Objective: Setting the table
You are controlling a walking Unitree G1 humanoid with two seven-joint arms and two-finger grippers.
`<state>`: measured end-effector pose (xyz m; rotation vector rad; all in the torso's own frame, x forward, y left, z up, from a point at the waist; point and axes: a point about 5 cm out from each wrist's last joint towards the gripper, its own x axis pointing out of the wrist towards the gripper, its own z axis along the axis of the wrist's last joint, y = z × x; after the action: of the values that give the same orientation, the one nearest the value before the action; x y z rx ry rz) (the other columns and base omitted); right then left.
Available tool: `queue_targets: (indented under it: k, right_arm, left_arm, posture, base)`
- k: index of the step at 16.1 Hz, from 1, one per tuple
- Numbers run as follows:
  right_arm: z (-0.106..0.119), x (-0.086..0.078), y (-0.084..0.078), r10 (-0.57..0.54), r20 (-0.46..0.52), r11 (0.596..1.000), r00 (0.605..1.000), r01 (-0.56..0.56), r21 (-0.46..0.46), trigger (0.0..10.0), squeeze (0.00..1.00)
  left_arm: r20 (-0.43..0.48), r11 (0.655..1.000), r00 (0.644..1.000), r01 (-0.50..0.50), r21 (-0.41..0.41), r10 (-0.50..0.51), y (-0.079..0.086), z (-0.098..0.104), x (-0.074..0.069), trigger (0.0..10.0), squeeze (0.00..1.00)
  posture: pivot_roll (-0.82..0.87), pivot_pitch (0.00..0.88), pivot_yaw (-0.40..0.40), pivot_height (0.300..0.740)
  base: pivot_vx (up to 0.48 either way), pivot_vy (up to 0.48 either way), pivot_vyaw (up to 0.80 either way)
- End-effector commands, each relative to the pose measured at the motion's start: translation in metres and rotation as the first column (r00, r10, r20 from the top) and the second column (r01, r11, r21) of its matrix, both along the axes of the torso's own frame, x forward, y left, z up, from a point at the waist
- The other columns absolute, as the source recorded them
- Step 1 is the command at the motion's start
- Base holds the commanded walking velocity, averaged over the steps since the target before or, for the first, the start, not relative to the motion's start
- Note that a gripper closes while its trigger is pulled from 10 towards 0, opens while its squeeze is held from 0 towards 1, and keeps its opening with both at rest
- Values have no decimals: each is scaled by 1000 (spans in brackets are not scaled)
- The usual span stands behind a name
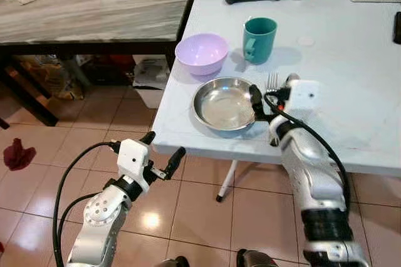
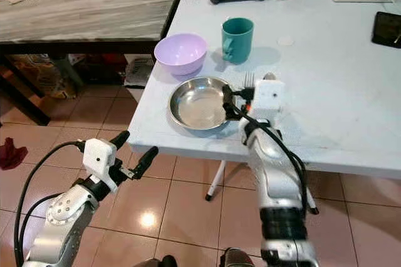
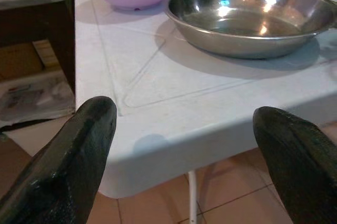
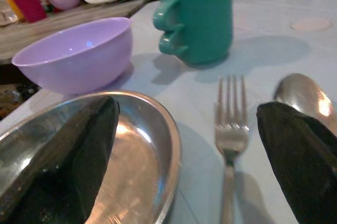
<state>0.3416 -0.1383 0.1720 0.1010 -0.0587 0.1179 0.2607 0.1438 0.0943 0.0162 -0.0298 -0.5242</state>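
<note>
A white table carries the setting — the right arm reaches over its near edge, and the right gripper hovers low with its fingers spread wide, holding nothing. A steel plate lies under its left finger, a fork between the two fingers, a spoon by the right one. Beyond the fingertips stand a lilac bowl and a teal mug. The left gripper hangs beside the table's corner — fingers parted, empty.
</note>
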Motion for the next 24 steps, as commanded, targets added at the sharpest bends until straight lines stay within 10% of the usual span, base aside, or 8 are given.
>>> queue_targets:
  k: [1, 6, 9, 14, 17, 20, 22, 24]
  right_arm:
    - [-1, 3, 11, 29, -24, 999, 999, -30, -19, 10000, 0]
    - [-5, 8, 26, 81, -63, 997, 995, -82, -11, 10000, 0]
    - [-7, 12, 30, 92, -87, 996, 992, -92, -5, 0, 0]
    - [-17, 12, 37, 121, -150, 992, 981, -125, -15, 275, 0]
    - [-15, 10, 36, 114, -142, 993, 983, -116, -10, 10000, 0]
    - [-20, 10, 35, 111, -161, 993, 981, -114, -11, 10000, 925]
    - [-22, 9, 36, 115, -184, 993, 976, -118, 0, 10000, 0]
    - [-27, 8, 35, 105, -225, 994, 969, -107, 5, 10000, 0]
  left_arm:
    - [-4, 1000, 1000, 12, 8, -12, 1, 0, -3, 10000, 0]
    - [47, 997, 996, 75, 1, -75, -10, 14, -1, 10000, 0]
    - [44, 997, 996, 72, 4, -72, -11, 13, 0, 10000, 0]
    - [38, 998, 997, 69, 5, -69, -12, 11, -2, 10000, 0]
    - [38, 998, 997, 60, 3, -60, -11, 11, -3, 10000, 0]
    - [37, 998, 998, 58, 4, -58, -12, 10, -3, 10000, 0]
    - [37, 998, 998, 57, 7, -58, -11, 11, -3, 10000, 0]
    - [36, 998, 997, 64, 13, -65, -11, 12, -4, 10000, 0]
  posture:
    - [-207, 186, 120, 740]
    - [-209, 185, 114, 740]
    - [-211, 179, 107, 740]
    - [-213, 173, 78, 740]
    - [-211, 171, 72, 740]
    - [-211, 165, 77, 740]
    - [-219, 170, 71, 740]
    - [-221, 179, 54, 740]
  base:
    - [0, 0, 0]
    - [0, 0, 0]
    - [0, 0, 0]
    - [0, 0, 0]
    - [0, 0, 0]
    - [0, 0, 0]
    - [0, 0, 0]
    - [0, 0, 0]
